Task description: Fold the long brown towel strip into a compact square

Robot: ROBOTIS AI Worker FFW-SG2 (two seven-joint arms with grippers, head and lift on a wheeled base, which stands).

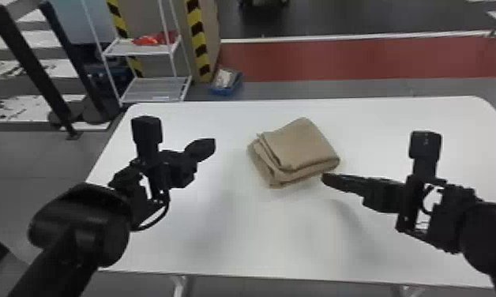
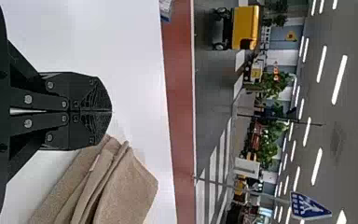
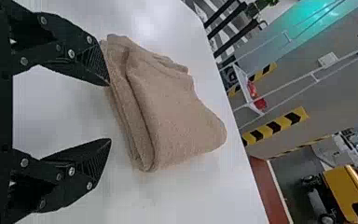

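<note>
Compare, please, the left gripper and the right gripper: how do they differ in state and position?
The left gripper has its fingers shut, while the right gripper has them open. The left gripper is well to the left of the towel; the right gripper is close beside its near right edge. Both are black and hold nothing.

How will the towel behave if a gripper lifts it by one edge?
Likely floppy: the towel has soft, rounded folds and would probably sag. The layers lie loose and uneven at one side, so a one-edge lift may unfold it. Its matte, fuzzy-looking cloth suggests little slipping.
</note>
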